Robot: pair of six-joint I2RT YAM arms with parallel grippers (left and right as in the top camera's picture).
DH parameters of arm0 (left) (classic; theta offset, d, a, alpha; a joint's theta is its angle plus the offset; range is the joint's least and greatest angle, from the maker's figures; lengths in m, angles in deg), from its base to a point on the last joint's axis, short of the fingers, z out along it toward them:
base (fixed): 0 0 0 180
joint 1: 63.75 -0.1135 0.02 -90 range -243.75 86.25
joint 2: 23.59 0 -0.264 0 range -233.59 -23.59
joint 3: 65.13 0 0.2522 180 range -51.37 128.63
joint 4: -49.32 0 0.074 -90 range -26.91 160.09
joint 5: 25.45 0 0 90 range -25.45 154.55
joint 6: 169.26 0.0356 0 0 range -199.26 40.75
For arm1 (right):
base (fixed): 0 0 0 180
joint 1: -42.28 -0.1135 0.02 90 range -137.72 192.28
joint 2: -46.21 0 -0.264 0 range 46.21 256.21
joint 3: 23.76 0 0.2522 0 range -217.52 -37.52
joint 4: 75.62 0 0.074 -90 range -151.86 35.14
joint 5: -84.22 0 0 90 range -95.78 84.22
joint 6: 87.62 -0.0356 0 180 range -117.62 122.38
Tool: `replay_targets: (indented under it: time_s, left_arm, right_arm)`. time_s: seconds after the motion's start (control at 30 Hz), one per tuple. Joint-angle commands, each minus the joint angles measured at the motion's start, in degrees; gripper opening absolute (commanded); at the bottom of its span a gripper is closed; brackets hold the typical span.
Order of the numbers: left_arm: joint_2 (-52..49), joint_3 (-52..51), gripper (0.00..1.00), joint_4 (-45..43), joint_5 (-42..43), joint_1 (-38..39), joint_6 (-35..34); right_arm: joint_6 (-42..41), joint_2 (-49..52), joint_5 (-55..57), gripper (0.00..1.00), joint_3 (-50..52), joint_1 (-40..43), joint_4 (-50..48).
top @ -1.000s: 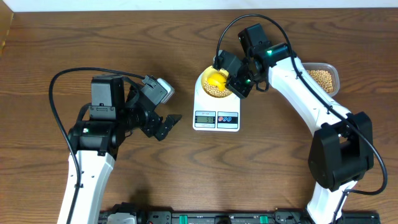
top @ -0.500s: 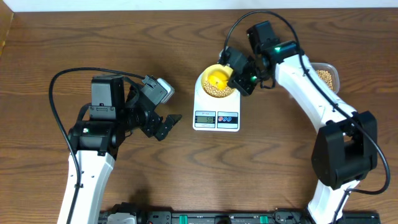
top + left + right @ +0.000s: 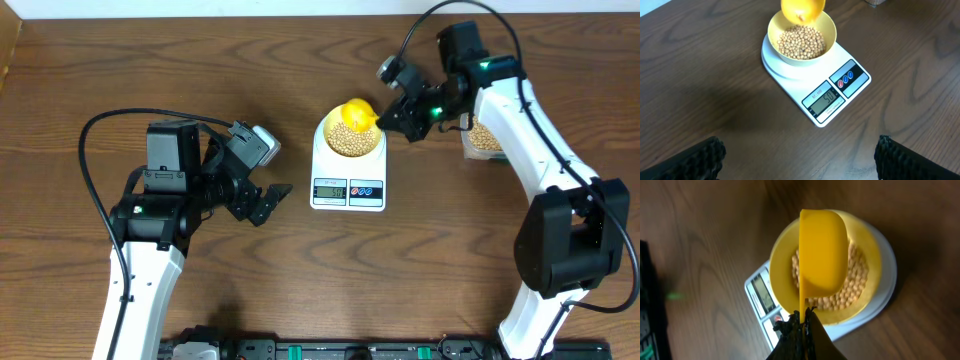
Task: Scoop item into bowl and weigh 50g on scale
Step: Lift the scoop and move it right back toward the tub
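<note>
Soft, even overhead light, bright enough, with faint short shadows on the table [image 3: 300, 280]. The left wrist view is crisp at the scale [image 3: 805, 87], murky at its lower corners. The right wrist view is dimmer, its left edge dark, the table there blurred

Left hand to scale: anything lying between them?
Nothing. Only bare wooden table separates the left hand from the scale. The overhead view shows it best; the left wrist view shows the same bare wood in front of the scale.

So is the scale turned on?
On. The scale has dark digits lit on its display, reading 50.
</note>
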Motion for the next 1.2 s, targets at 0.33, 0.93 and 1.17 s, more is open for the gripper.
replay_targets:
  time_s: [0.33, 0.93, 1.17]
  left_arm:
    - [-0.17, 0.83, 0.98, -0.04, -0.31, -0.02, 0.37]
    - [-0.17, 0.83, 0.97, -0.04, -0.31, -0.02, 0.37]
    - [-0.17, 0.83, 0.97, -0.04, -0.31, -0.02, 0.37]
  right_arm:
    - [-0.79, -0.04, -4.61, 0.01, -10.54, 2.73, 7.39]
    - [-2.58, -0.09, -4.15, 0.01, -21.75, 17.09, 21.7]
    - [0.15, -0.09, 5.97, 0.01, -21.73, 23.91, 25.66]
